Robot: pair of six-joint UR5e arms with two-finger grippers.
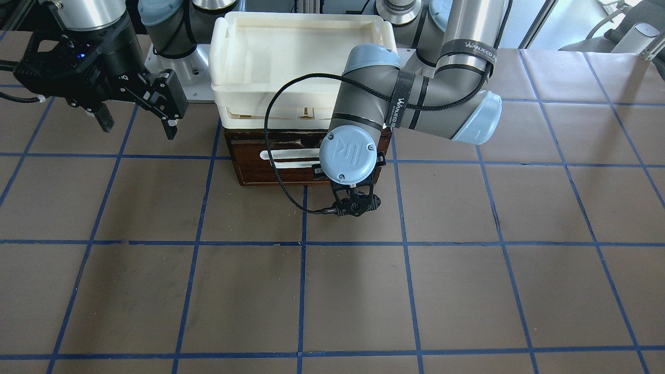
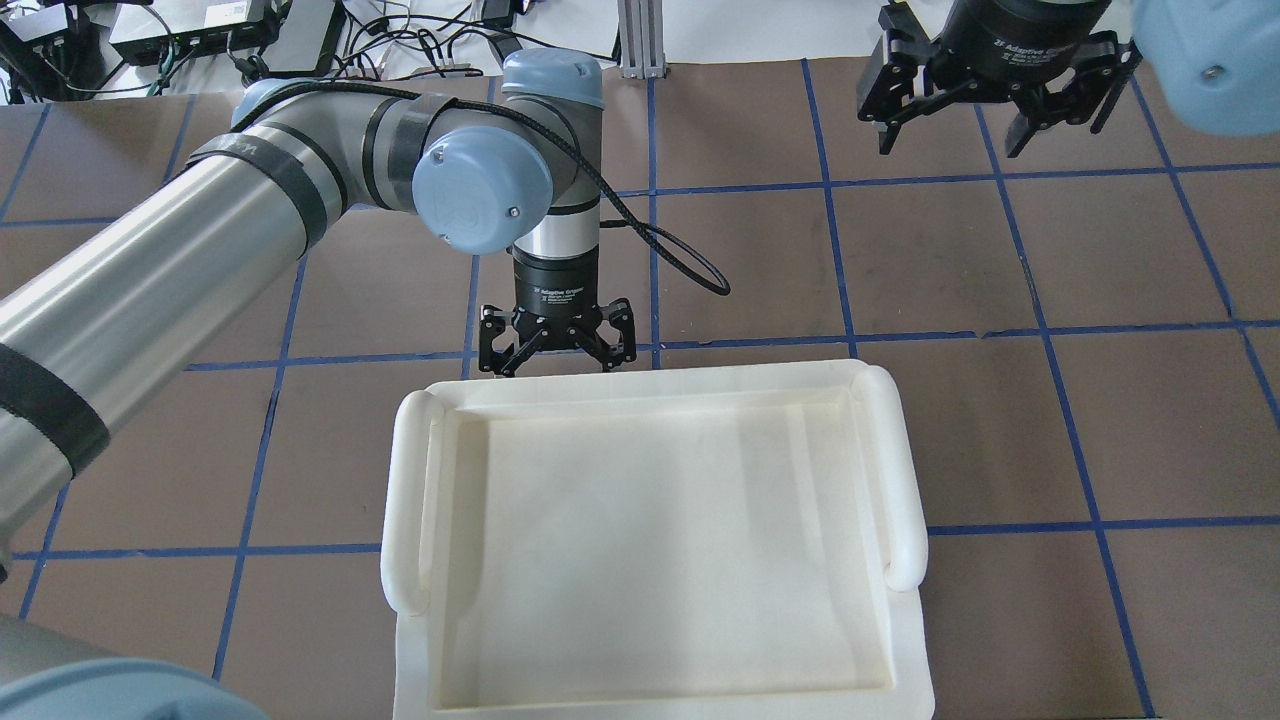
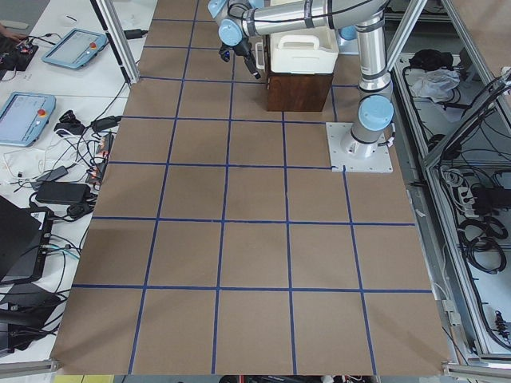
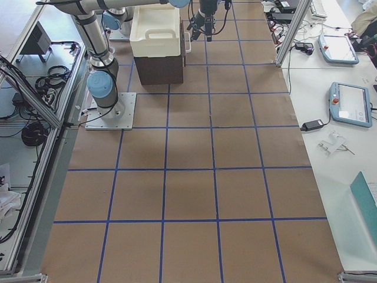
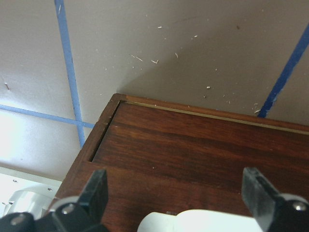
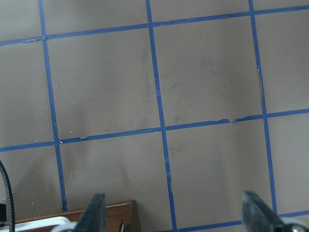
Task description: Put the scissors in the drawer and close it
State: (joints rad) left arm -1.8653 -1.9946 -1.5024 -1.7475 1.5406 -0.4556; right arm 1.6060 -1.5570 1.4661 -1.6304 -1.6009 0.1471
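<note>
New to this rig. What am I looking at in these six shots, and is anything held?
Two robot arms stand at one table edge, each ending in a two-finger tool. Four shots come from fixed cameras: one facing the robot, one over its shoulders, one at each table end. The other two cameras ride on the wrists and look past the fingers. On the brown table with its blue tape grid stands a dark wooden drawer with a white bar handle; cream plastic trays are stacked on top. The drawer looks pushed in. The left tool is open at the drawer front by the handle, gripping nothing. The right tool hangs open above bare table, empty. No scissors show in any shot.
</note>
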